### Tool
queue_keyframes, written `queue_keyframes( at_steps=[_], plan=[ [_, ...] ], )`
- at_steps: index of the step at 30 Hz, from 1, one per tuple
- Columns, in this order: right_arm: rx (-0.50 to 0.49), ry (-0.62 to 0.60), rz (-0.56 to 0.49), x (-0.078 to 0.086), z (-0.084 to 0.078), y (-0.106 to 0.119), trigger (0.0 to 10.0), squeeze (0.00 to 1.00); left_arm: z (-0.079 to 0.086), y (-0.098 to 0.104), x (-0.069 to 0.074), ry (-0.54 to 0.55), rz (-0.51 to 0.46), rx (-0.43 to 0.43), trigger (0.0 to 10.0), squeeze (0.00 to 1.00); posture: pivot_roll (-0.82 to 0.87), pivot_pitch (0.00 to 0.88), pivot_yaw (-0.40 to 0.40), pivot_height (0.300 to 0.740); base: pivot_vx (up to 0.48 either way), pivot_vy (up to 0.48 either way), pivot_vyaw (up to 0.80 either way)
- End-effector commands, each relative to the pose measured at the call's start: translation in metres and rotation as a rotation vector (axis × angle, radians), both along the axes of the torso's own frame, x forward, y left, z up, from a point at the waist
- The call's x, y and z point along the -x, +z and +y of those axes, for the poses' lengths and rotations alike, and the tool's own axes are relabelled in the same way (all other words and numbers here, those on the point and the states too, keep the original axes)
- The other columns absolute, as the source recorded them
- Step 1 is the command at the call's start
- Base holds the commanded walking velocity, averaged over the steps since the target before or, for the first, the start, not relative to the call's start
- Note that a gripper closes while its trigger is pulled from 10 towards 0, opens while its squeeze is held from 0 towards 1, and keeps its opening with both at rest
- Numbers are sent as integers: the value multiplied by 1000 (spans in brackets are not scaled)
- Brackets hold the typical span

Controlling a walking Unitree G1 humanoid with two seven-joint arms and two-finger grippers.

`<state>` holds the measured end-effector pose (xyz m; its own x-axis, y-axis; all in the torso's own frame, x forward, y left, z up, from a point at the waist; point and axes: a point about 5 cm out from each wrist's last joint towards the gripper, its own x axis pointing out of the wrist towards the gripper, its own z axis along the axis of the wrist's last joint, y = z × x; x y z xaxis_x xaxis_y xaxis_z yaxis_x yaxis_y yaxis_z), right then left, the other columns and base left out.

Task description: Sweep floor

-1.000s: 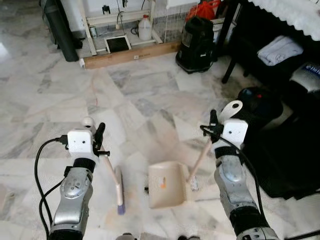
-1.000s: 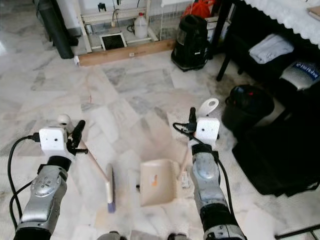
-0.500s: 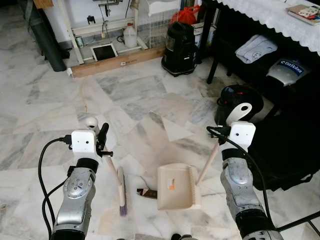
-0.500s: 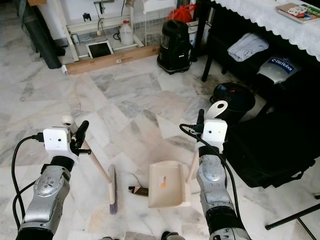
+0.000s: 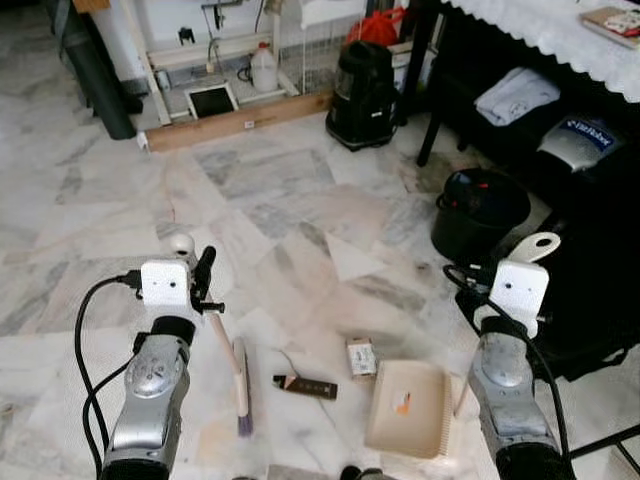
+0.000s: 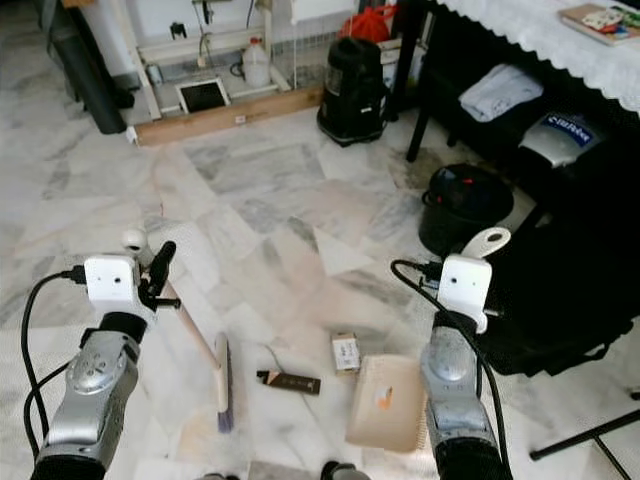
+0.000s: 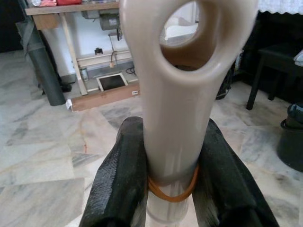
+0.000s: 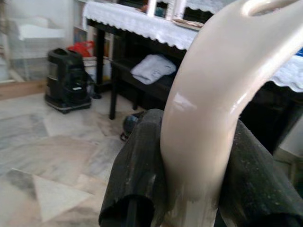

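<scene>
Left gripper, fingers clamped on the beige plastic broom, bristles on white marble floor; dark flat stick and small box between; right gripper clamped on beige plastic dustpan

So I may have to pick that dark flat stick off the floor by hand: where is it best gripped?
Grip the dark stick across its narrow width near the middle, coming straight down from above. It lies flat on the marble between the broom head and the small packet, touching neither, so both long edges look free.
</scene>
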<state>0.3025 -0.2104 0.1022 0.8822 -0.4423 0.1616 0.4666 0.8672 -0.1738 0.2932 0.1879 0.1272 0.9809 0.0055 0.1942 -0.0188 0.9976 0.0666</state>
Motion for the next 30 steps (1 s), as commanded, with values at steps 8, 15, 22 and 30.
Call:
queue_keyframes(
  at_steps=[8, 15, 22, 30],
  plan=[
    [-55, -28, 87, 2, -5, -16, 10000, 0, 2, 7, 1, 6, -42, -14, 10000, 0, 112, 183, -18, 740, 0, 0, 0],
    [-78, 4, 149, 2, 1, -29, 10000, 0, 3, 6, 1, 4, -34, -16, 10000, 0, 111, 185, -16, 740, 0, 0, 0],
    [-67, 12, 169, 3, 2, -36, 10000, 0, 4, 5, 1, 8, -28, -14, 10000, 0, 116, 186, -15, 740, 0, 0, 0],
    [-43, 159, 64, -1, 18, -29, 10000, 0, 6, 6, 1, 11, -32, -13, 10000, 0, 119, 180, -10, 740, 0, 0, 0]
  ],
)
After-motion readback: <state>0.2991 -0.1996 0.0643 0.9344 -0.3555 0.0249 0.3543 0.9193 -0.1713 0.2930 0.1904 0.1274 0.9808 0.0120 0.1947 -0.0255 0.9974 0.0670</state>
